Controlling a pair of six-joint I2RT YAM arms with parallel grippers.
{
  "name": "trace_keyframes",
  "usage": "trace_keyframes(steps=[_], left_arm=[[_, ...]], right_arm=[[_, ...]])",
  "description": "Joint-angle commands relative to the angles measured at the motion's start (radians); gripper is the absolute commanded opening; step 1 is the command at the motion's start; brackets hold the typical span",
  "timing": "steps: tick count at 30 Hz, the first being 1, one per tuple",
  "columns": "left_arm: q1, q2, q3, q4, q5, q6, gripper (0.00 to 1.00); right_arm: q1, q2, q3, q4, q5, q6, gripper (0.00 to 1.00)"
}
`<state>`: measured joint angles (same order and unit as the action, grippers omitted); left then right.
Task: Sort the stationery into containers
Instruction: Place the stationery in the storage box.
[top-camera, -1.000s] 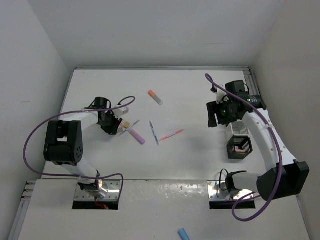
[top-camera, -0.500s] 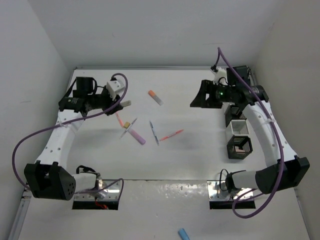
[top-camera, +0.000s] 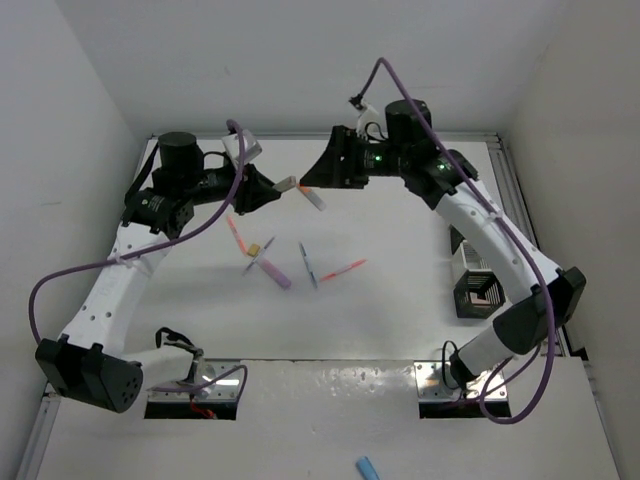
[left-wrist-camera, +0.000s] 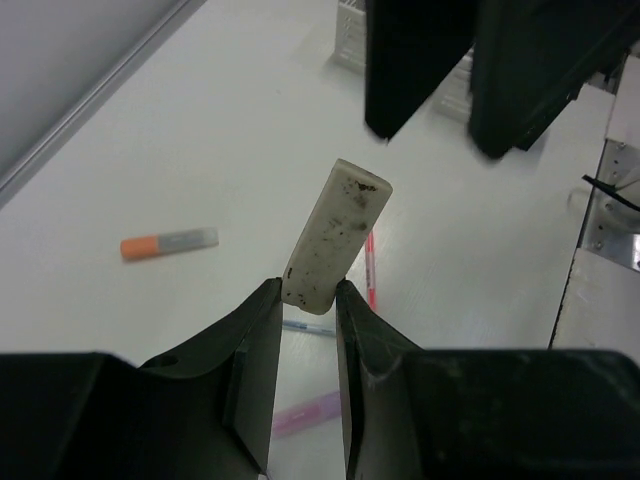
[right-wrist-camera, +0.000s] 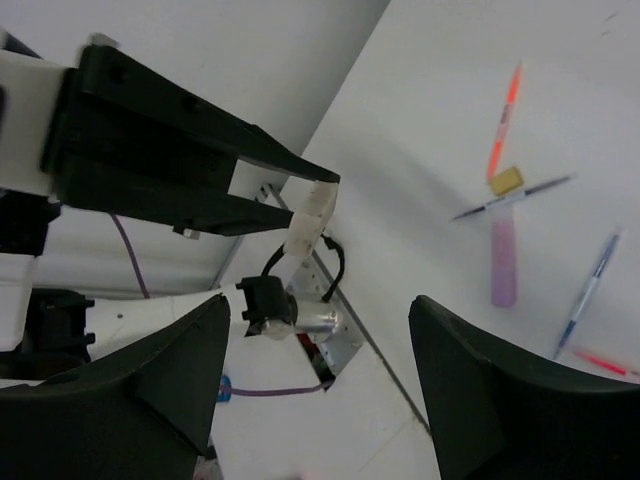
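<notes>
Top external view: left gripper and right gripper have risen and met above the far table | left fingers pinch the eraser in the air | right fingers wide, just beside it | probably a handover toward the containers; pens not yet sorted.

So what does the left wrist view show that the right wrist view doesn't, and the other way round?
Only the left wrist view: the orange marker with its grey cap, lying on the table, and the right gripper seen from the front, jaws apart, just beyond the eraser. Only the right wrist view: the small tan block among the pens. Both: the pale eraser pinched at one end in the left gripper, and the pink marker on the table.
</notes>
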<state>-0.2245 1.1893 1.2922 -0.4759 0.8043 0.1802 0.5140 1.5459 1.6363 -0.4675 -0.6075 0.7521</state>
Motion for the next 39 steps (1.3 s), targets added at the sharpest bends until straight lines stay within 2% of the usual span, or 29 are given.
trace_keyframes(steps=[1,6,13,15,16,17,20,23,24,25,26,28,29,30,34,38,39], left_arm=[[-0.035,-0.004,0.064,0.022,0.001,-0.024,0.1],[-0.079,-0.011,0.071,-0.007,-0.027,0.004,0.09],[-0.101,-0.022,0.068,-0.035,-0.034,0.031,0.09],[-0.102,-0.023,0.064,-0.038,-0.031,0.036,0.09],[-0.105,-0.026,0.061,-0.041,-0.031,0.041,0.09],[-0.105,-0.026,0.061,-0.043,-0.033,0.045,0.08],[-0.107,-0.028,0.062,-0.05,-0.036,0.057,0.08],[-0.105,-0.033,0.061,-0.056,-0.034,0.065,0.08],[-0.105,-0.033,0.059,-0.058,-0.034,0.065,0.08],[-0.105,-0.034,0.058,-0.059,-0.036,0.067,0.11],[-0.107,-0.033,0.056,-0.056,-0.045,0.053,0.21],[-0.102,-0.031,0.052,-0.052,-0.085,0.028,0.52],[-0.102,-0.031,0.055,-0.05,-0.111,0.006,0.86],[-0.098,-0.033,0.055,-0.053,-0.161,-0.005,1.0],[-0.082,-0.02,0.05,-0.096,-0.25,0.004,1.0],[-0.073,0.0,0.01,-0.11,-0.278,0.019,1.0],[-0.076,0.003,-0.013,-0.096,-0.29,0.01,1.0]], right_arm=[[0.05,0.04,0.026,0.03,-0.005,0.026,0.72],[0.112,0.066,0.065,0.036,0.021,-0.014,0.72],[0.124,0.086,0.08,0.036,0.045,-0.027,0.64],[0.124,0.088,0.08,0.043,0.045,-0.025,0.55],[0.126,0.089,0.08,0.043,0.045,-0.028,0.4],[0.124,0.089,0.079,0.04,0.046,-0.03,0.34],[0.12,0.082,0.066,0.03,0.058,-0.04,0.2],[0.103,0.066,0.047,0.027,0.061,-0.04,0.14],[0.097,0.06,0.043,0.026,0.064,-0.04,0.07],[0.093,0.054,0.039,0.024,0.072,-0.048,0.04],[0.084,0.049,0.037,0.012,0.078,-0.056,0.02],[0.067,0.031,0.033,-0.006,0.092,-0.094,0.0],[0.043,0.022,0.025,-0.034,0.109,-0.111,0.0],[0.023,-0.006,0.02,-0.051,0.117,-0.131,0.0],[-0.141,-0.114,-0.085,-0.231,0.166,-0.336,0.0],[-0.317,-0.262,-0.249,-0.405,0.369,-0.542,0.0],[-0.398,-0.326,-0.33,-0.436,0.402,-0.603,0.0]])
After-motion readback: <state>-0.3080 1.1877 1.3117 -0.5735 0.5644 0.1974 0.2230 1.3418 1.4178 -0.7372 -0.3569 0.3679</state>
